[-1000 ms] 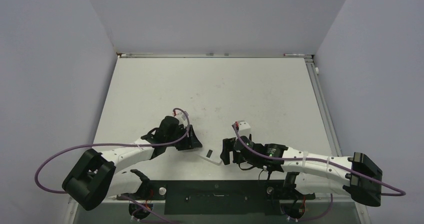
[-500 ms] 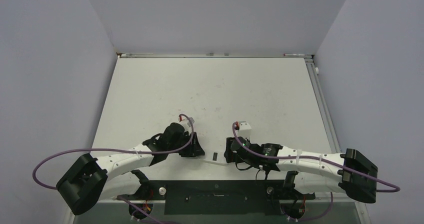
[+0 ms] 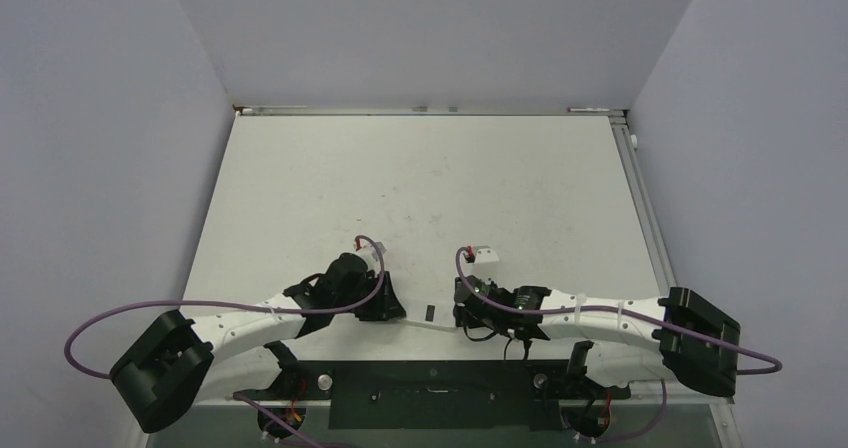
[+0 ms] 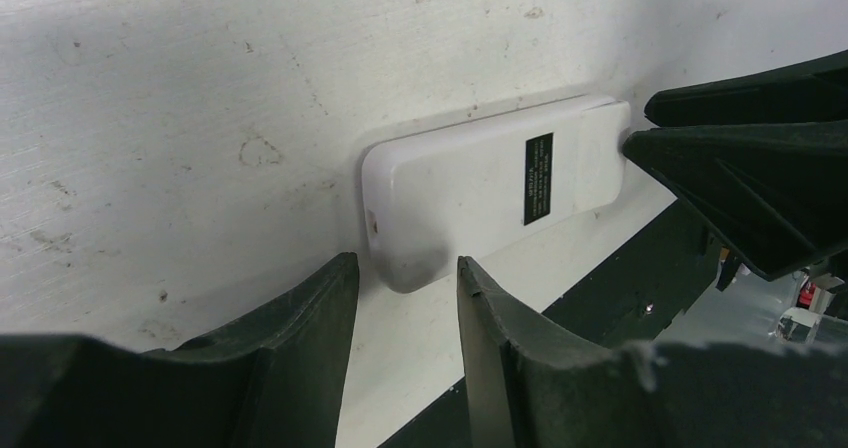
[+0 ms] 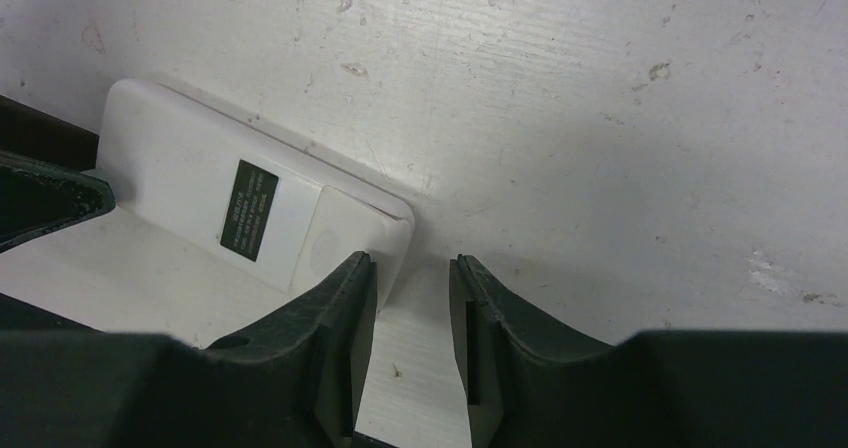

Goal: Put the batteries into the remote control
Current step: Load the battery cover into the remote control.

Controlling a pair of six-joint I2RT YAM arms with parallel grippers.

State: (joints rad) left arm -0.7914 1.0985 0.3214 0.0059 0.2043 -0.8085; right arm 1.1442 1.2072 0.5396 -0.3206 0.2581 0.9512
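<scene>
From above, the remote control point(image 3: 420, 318) lies white back up near the front edge of the bench point(image 3: 420, 188), its ends hidden under my left gripper point(image 3: 398, 311) and right gripper point(image 3: 461, 311). Left wrist: fingers apart, the remote's near corner just past the gap, label point(image 4: 538, 178) unreadable. Right wrist: fingers apart, one tip overlapping a corner, contact unclear

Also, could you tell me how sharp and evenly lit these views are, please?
Top external: soft, even light, sharp throughout. Left wrist: remote control fairly sharp with a soft shadow around it, left fingers blurred. Right wrist: tabletop grain sharp, right fingers soft, no glare.
</scene>
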